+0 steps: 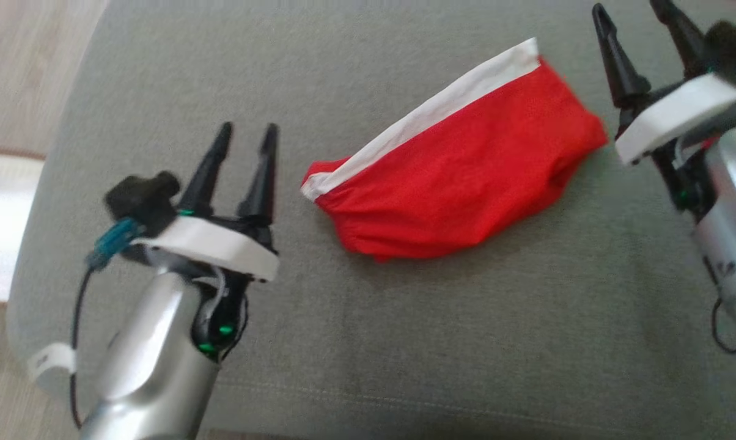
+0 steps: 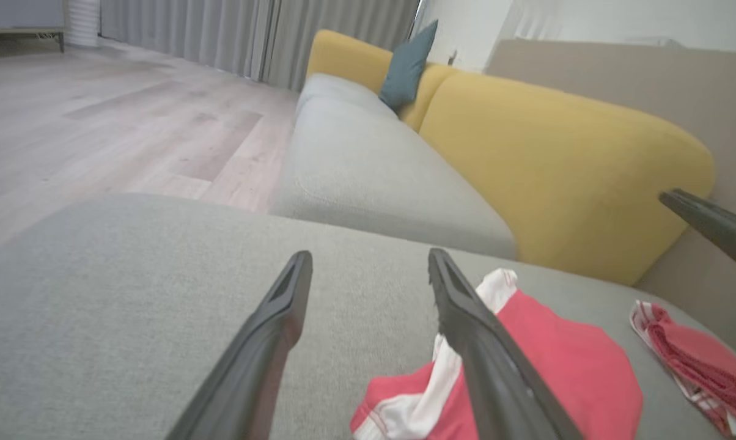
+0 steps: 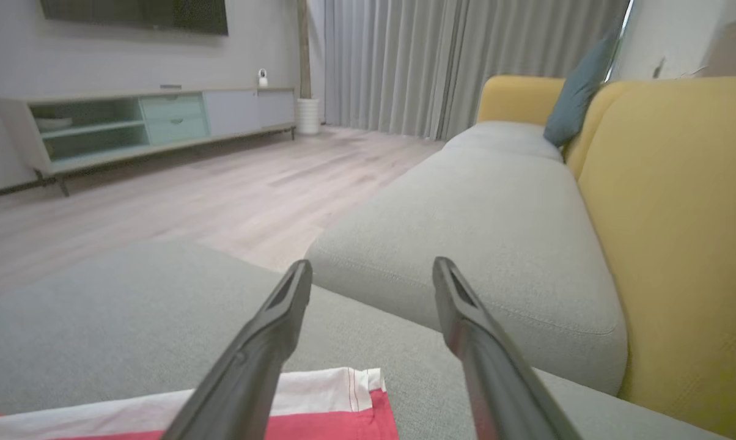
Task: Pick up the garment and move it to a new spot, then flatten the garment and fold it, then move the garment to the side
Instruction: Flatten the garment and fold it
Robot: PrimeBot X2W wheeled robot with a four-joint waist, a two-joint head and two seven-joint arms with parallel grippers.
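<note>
Item 1, grey cushion (image 1: 404,342): it carries the garment. Its left and near edges show in the head view, and its right side is cut off by the frame. A wood floor (image 1: 32,61) lies beyond its left edge.

Item 2, sofa (image 2: 563,159): yellow backrest and grey seat, with a teal pillow (image 2: 404,64) at the far end. Its right part is cut off in the right wrist view.

Item 3, garment (image 1: 466,183): it lies on the grey cushion between the 2 end effectors, set diagonally with its low end toward the left. The fabric is red and looks like fine mesh, with 1 white band along the far edge. It is bunched and softly creased. What kind of garment it is cannot be told. In the right wrist view, 1 corner, white band over red, is cut by the bottom edge.

Item 4, left end effector (image 1: 248,126): fingers spread, gripping nothing, just left of the garment's low end and apart from it. In the left wrist view 1 finger hides part of the garment.

Item 5, right end effector (image 1: 629,12): fingers spread and empty, near the garment's high end. It is blurred, and 1 fingertip is cut by the top edge.

Item 6, second cloth (image 2: 692,354): red with white stripes, on the cushion beside the garment, cut off by the frame.

Item 7, white tag (image 1: 50,360) by the left arm: any marking is too blurred to read.
</note>
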